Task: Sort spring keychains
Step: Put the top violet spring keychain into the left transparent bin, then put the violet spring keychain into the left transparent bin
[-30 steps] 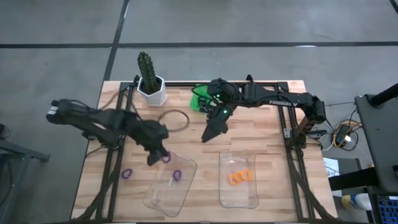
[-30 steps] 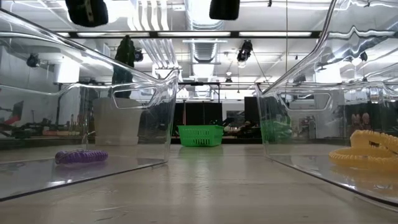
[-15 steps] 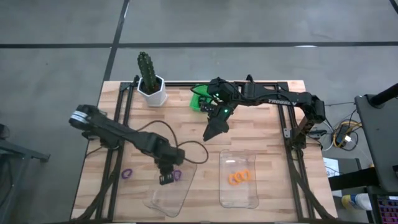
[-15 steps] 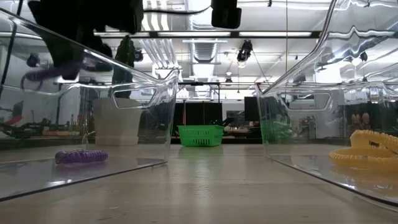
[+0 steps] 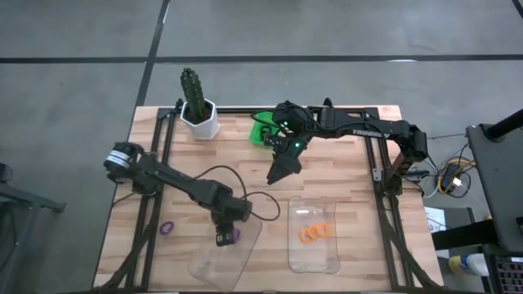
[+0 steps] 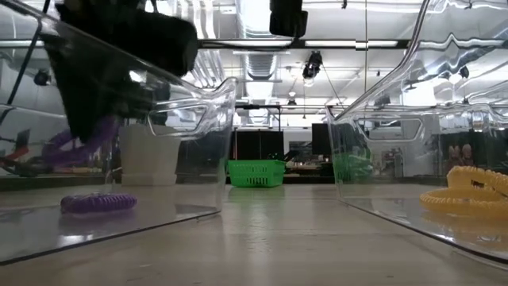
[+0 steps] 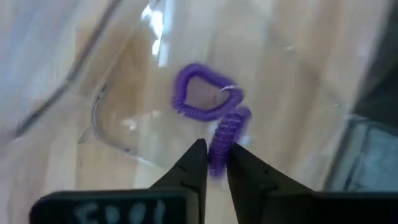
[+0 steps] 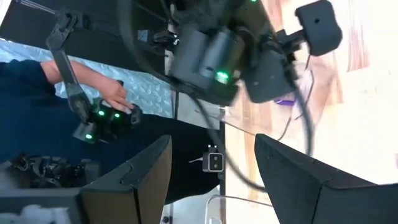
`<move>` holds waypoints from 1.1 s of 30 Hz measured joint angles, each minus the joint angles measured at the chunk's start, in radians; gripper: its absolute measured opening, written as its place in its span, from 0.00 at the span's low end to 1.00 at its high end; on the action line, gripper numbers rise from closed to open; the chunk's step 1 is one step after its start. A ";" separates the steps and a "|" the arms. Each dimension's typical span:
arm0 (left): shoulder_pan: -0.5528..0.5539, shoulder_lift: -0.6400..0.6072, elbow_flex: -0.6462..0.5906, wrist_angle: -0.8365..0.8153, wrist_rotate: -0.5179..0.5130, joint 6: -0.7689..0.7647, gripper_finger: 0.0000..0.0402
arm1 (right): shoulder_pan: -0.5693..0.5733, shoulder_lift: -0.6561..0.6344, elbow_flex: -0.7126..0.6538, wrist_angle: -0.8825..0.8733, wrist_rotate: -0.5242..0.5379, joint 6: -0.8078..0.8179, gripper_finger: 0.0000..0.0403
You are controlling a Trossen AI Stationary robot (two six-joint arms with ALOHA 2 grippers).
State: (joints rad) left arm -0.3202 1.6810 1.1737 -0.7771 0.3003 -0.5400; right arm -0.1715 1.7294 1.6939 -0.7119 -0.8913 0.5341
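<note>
Two dark arms reach over the wooden desk (image 5: pixel 343 175). The left end effector (image 5: pixel 224 238) is down inside the left clear tray (image 5: pixel 245 245). Its two fingers (image 7: pixel 189 167) are pressed close on a purple spring keychain (image 7: pixel 224 140), pinching one end of it. This keychain hangs just above the tray floor. A second purple keychain (image 7: pixel 202 92) lies flat in the same tray, below the pinched one. In the low view the lying one (image 6: pixel 98 202) rests on the tray floor, and the held one (image 6: pixel 79 147) shows above it, under the dark end effector (image 6: pixel 83 119).

One more purple keychain (image 5: pixel 167 228) lies on the bare desk, to the left of the left tray and well apart from it.

The right clear tray (image 5: pixel 315 261) holds a small bunch of orange keychains (image 5: pixel 315 232). They lie together, touching one another. In the low view they show at the far right (image 6: pixel 468 195).

The right end effector (image 5: pixel 276 175) waits above the middle of the desk, between the green basket (image 5: pixel 263 131) and the trays. Its fingers (image 8: pixel 134 180) are spread apart and hold nothing.

A cactus in a white pot (image 5: pixel 198 106) stands at the back of the desk. In the right wrist view a person's hand (image 8: pixel 115 93) holds a dark control handle beyond the desk.
</note>
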 joint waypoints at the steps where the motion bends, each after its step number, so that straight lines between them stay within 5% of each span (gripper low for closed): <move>1: 0.003 -0.013 0.008 0.006 0.000 -0.003 0.14 | 0.000 0.000 0.000 -0.003 0.000 -0.005 0.56; 11: 0.013 -0.132 0.071 -0.106 -0.024 -0.077 0.36 | 0.000 0.000 0.000 -0.024 0.000 -0.034 0.56; 21: 0.002 -0.301 0.059 -0.385 -0.067 -0.128 0.38 | 0.001 0.000 -0.002 -0.049 0.000 -0.066 0.56; 33: -0.023 -0.490 -0.270 -0.446 -0.035 -0.617 0.38 | 0.001 0.000 -0.003 -0.048 0.001 -0.091 0.56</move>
State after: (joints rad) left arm -0.3431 1.1914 0.9041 -1.2236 0.2656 -1.1567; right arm -0.1707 1.7294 1.6905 -0.7601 -0.8906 0.4435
